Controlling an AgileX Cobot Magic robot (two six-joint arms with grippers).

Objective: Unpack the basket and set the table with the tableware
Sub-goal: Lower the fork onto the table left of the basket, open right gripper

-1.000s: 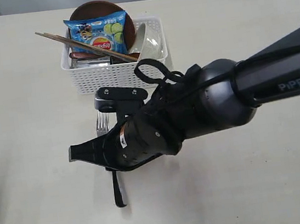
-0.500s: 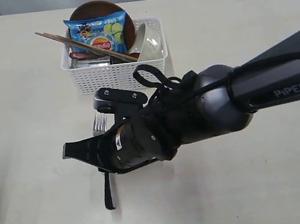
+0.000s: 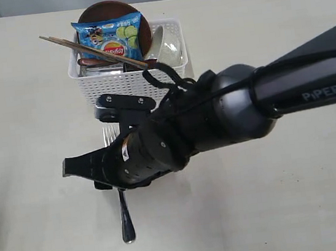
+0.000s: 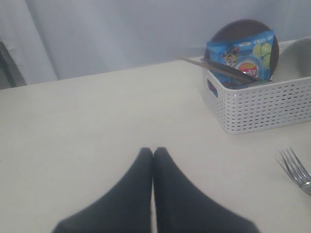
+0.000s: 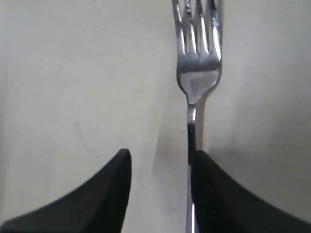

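A pale cream surface [image 3: 302,207] carries everything. The right tool [image 5: 160,162] stands with its jaws apart, gripping nothing. The fork [image 5: 197,82] lies flat, its handle alongside one jaw and its tines near the white basket [image 3: 119,85], which holds the plate [image 3: 109,9], chopsticks [image 3: 71,45] and bowl [image 3: 170,48]. The left tool [image 4: 153,154] is closed and empty.

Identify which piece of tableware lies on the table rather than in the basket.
The steel fork: it lies flat on the table outside the basket, while the chopsticks, brown plate and bowl sit in the basket.
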